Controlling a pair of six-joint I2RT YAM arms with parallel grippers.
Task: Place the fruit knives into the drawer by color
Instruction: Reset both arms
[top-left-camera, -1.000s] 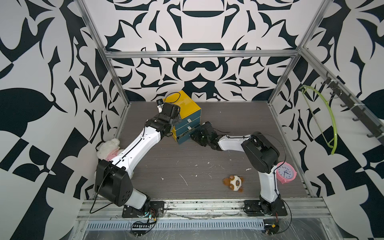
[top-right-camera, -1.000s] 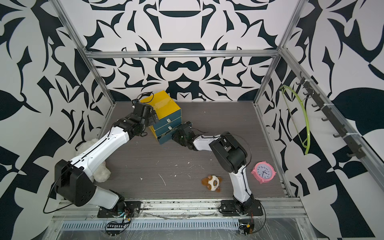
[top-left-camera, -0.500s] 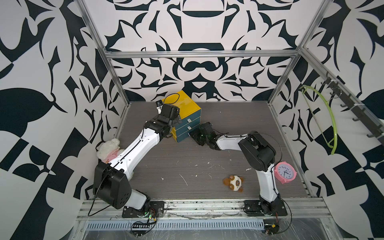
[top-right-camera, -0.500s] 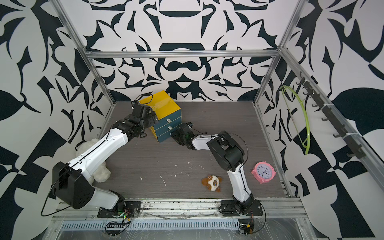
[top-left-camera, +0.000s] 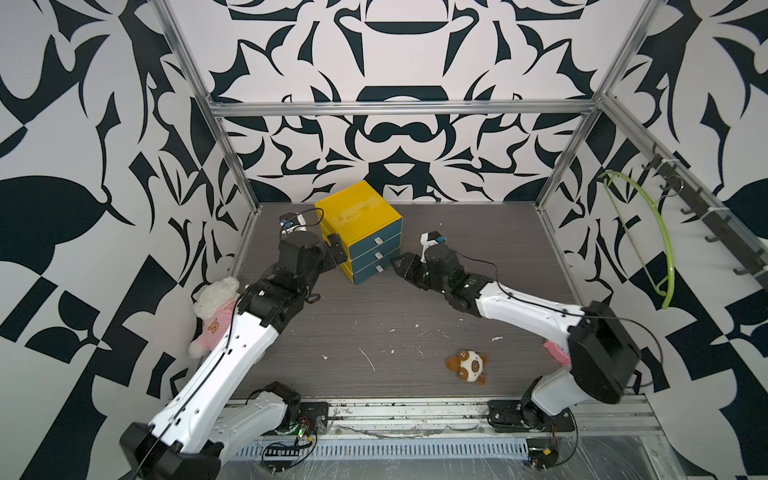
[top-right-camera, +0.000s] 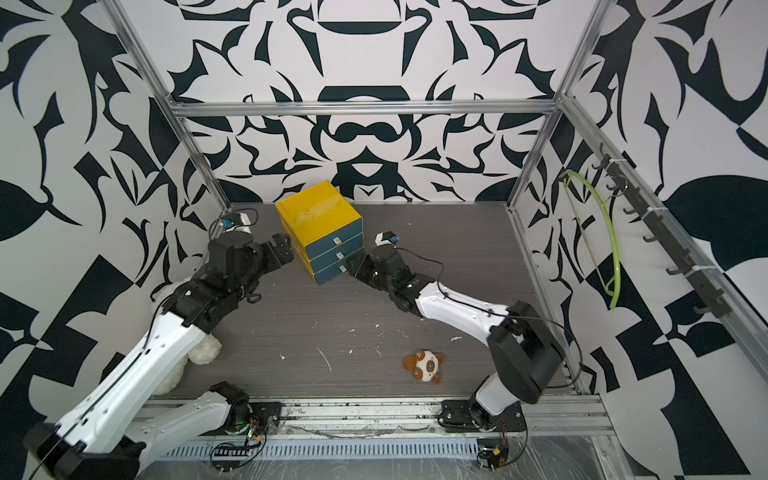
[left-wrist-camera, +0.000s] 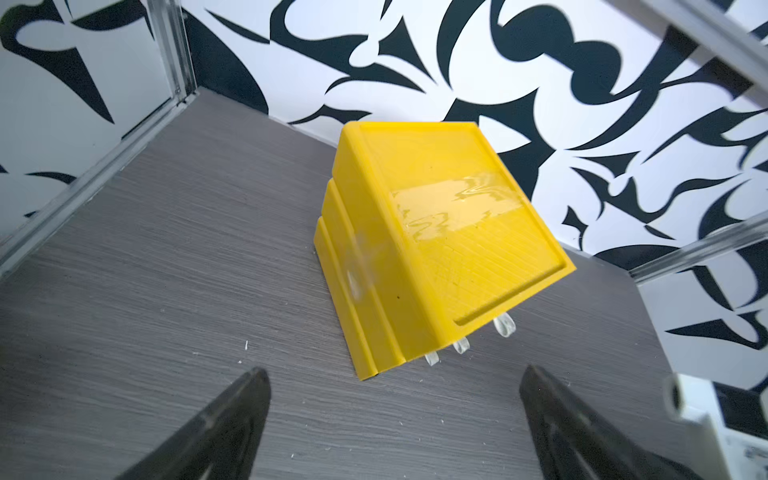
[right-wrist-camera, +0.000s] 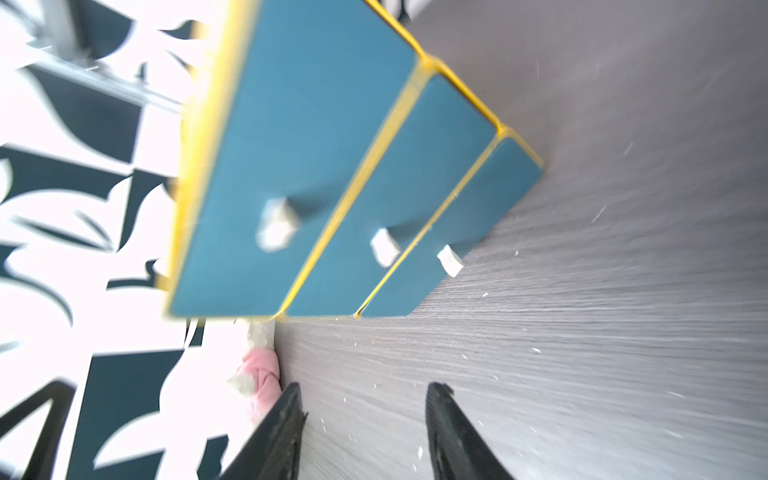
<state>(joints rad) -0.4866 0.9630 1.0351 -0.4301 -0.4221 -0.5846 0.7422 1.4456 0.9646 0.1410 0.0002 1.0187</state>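
Grey wood-grain table, walled in by black-and-white patterned panels, carries everything. On it the left gripper stands with its jaws spread wide and nothing between them, just beside the yellow side wall of the drawer cabinet. The left wrist view shows bare table between its tips and that wall. The right gripper is roughly half open and also empty, aimed at the teal fronts near the lowest pull tab. From above it seems to meet the front, but the right wrist view shows a strip of table between them. Only that wrist view faces the three fronts: all are pushed in flush, so their contents are hidden. The left wrist view shows a glossy strip of tape across the lid. Both top views place the cabinet toward the back left, turned at an angle, close to the back wall. Wide bare table with white flecks lies in front of it and to the right. A brown-and-white plush toy lies near the front edge, well apart from the cabinet. A white plush bear in pink leans at the left edge against the left wall. A green hanger hangs on the right wall
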